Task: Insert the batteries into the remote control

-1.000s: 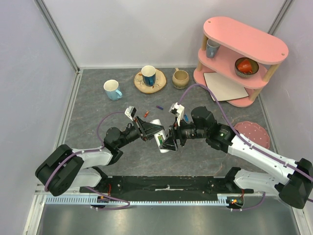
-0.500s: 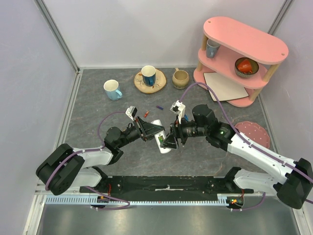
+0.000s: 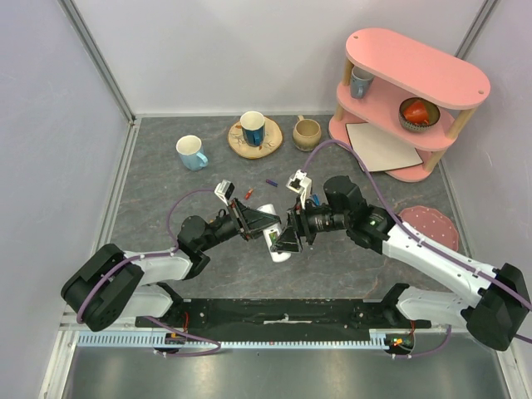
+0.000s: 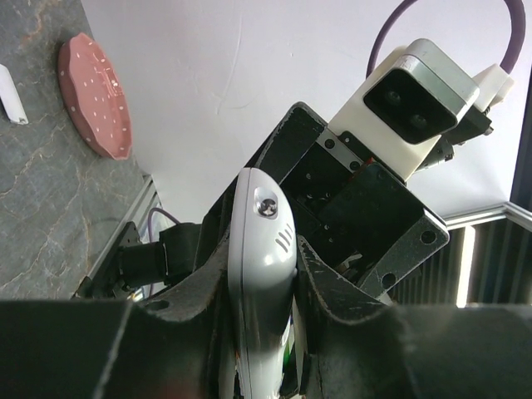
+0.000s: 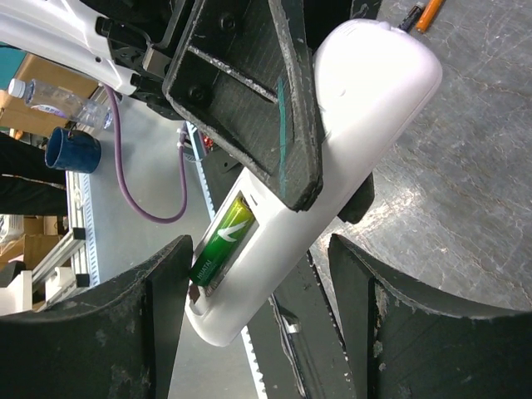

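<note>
Right pincer point(image 3: 288, 239) still in the same place, released astride the remote control point(image 5: 366, 91); left pincer point(image 3: 256, 222) clenched on it.

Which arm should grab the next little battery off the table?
Probably the right: the right jaws stand open, gripping nothing, near the slim white plastic remote control, while the left jaws are shut on it. The tiny red battery and blue-purple battery lie loose just beyond both.

A robotics lab test cell: plain pale lilac wall panels point(image 3: 50, 125) in silver aluminium framing point(image 3: 100, 62) enclose a grey stone-patterned tabletop point(image 3: 158, 191). Two arms are bolted to a black base rail point(image 3: 283, 312). Staged household props include a pink three-tier wooden shelf point(image 3: 416, 71) and a pale blue ceramic mug point(image 3: 191, 153).
</note>
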Robot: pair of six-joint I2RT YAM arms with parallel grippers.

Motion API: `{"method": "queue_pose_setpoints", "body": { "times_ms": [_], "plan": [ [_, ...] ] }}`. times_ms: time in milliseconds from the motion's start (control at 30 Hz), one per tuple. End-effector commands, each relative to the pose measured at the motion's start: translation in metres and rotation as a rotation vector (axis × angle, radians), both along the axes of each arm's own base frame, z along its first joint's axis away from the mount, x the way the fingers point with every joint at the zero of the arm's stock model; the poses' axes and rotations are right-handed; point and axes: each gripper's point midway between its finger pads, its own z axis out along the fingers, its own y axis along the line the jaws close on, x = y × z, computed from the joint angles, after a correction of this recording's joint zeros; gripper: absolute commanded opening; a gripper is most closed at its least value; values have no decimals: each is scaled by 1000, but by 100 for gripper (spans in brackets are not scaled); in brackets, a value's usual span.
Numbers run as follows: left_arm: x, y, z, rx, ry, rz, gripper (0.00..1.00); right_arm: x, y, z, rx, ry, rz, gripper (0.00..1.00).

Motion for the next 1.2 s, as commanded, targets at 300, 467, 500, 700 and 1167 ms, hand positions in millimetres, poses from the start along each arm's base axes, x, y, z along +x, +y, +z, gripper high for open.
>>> {"method": "queue_pose_setpoints", "body": {
  "times_ms": [300, 467, 500, 700, 1167],
  "plan": [
    [-29, 3, 57, -158, -241, -72, 2, 13, 9, 7, 43, 6, -25, 73],
    [-27, 2, 55, -155, -237, -69, 2, 12, 9, 13, 57, 3, -22, 74],
    [-27, 2, 55, -154, -235, -67, 2, 13, 9, 14, 57, 4, -26, 74],
    [-22, 0, 46, -134, -220, -58, 2, 19, 6, 38, 98, -34, -73, 76],
    [-16, -3, 43, -116, -223, -36, 2, 31, -23, 22, -36, -62, -206, 74]
  ]
}}
